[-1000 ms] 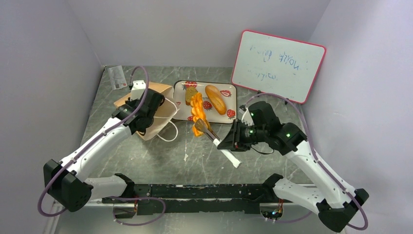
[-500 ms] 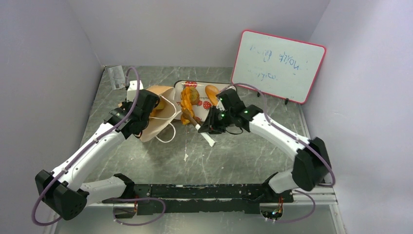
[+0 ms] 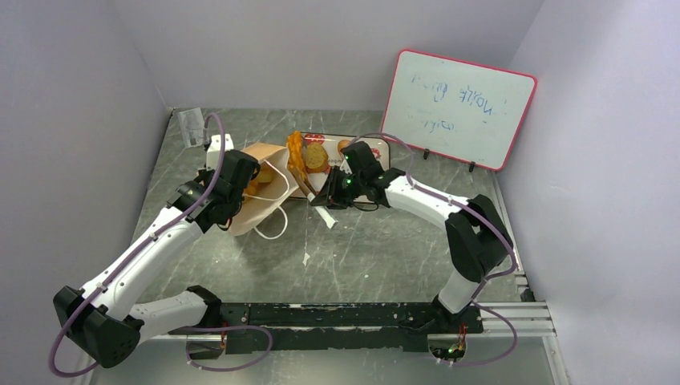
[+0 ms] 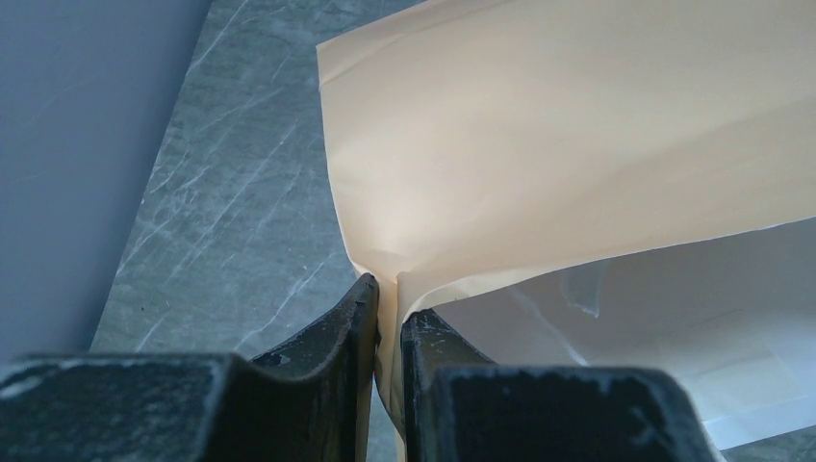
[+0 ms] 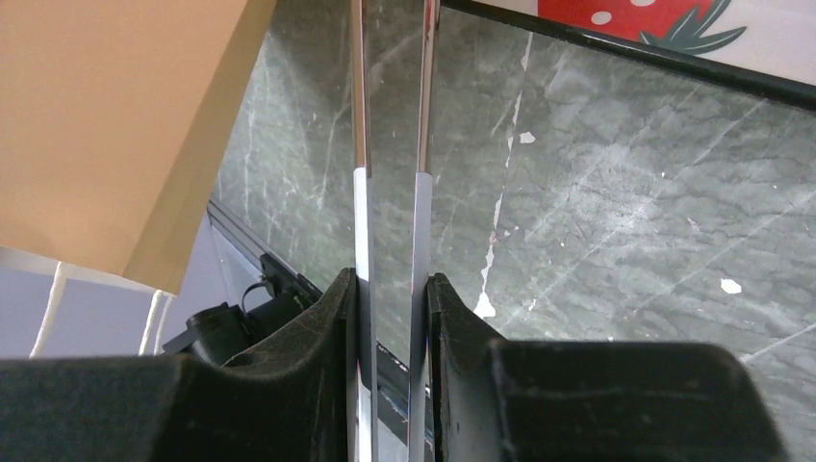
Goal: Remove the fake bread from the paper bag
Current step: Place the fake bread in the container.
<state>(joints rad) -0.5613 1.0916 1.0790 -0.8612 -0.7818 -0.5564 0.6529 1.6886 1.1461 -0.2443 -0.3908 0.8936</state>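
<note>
Kraft bag (image 3: 250, 210) lies tipped on the table, and the left gripper (image 4: 387, 306) has its jaws pinched together on the paper rim, propping the mouth open. The right gripper (image 5: 390, 289) is squeezed onto the tongs (image 5: 390, 144). In the top view a glossy orange braided twist (image 3: 295, 151) hangs at their tips, over the tray's left end. This looks like a transfer in mid-carry, one piece bound for the tray, where a round slice (image 3: 315, 158) sits. The next move calls for lowering, then easing the squeeze. More golden bread (image 3: 260, 173) glints inside the bag, so there's work left.
</note>
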